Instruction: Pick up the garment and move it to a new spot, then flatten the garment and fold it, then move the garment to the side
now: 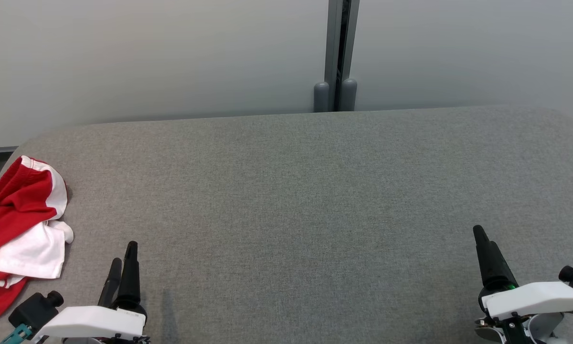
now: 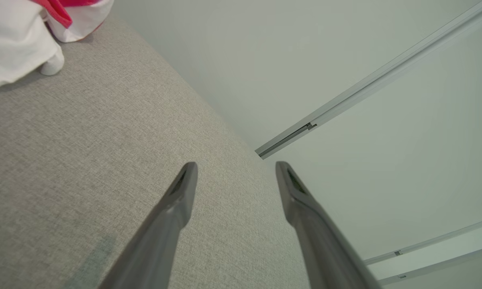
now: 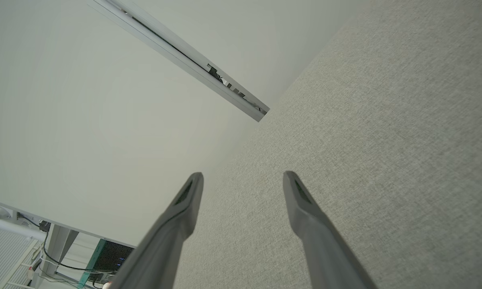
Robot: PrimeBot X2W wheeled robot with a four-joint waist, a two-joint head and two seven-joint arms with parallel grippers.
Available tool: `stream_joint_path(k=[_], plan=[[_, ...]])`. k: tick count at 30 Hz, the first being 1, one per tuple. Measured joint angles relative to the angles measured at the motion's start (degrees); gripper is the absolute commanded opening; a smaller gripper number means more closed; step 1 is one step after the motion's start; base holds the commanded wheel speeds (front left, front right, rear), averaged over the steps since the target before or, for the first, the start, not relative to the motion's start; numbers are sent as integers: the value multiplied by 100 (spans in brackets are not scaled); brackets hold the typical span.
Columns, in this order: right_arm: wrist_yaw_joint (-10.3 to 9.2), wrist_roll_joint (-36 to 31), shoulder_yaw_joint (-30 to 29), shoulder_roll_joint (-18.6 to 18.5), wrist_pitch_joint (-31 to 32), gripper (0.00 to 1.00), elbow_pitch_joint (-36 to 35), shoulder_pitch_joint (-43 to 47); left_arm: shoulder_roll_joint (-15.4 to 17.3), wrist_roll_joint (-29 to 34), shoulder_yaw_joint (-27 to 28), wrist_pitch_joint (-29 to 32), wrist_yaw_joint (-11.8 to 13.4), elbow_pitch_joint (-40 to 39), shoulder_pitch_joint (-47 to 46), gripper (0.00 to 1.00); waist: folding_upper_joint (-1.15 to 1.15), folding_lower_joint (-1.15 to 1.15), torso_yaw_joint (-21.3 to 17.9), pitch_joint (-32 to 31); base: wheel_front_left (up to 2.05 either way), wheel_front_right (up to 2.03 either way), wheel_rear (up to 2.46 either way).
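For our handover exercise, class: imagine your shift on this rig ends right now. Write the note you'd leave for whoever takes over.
Left gripper: open, empty, apart from the shirt, which lies to its left.
Right gripper: open, empty, over the right side of the table.
Shirt: red and white, crumpled at the table's left edge, not gripped.
Done: nothing yet.
Left: pick the shirt up, move it to a new spot, flatten it, fold it, set it to the side.
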Motion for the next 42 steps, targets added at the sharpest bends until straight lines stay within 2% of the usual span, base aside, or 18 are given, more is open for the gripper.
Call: stream_joint_path(k=[26,42], plan=[[0,-2271,53,58,-466,100,243,-76,59,2163,-190,-475,224,227,1,100,0,0,1,4,0,0,0],[1,-3178,53,64,-688,100,248,-115,63,3032,-183,-689,275,145,2,100,0,0,-11,7,0,0,0]])
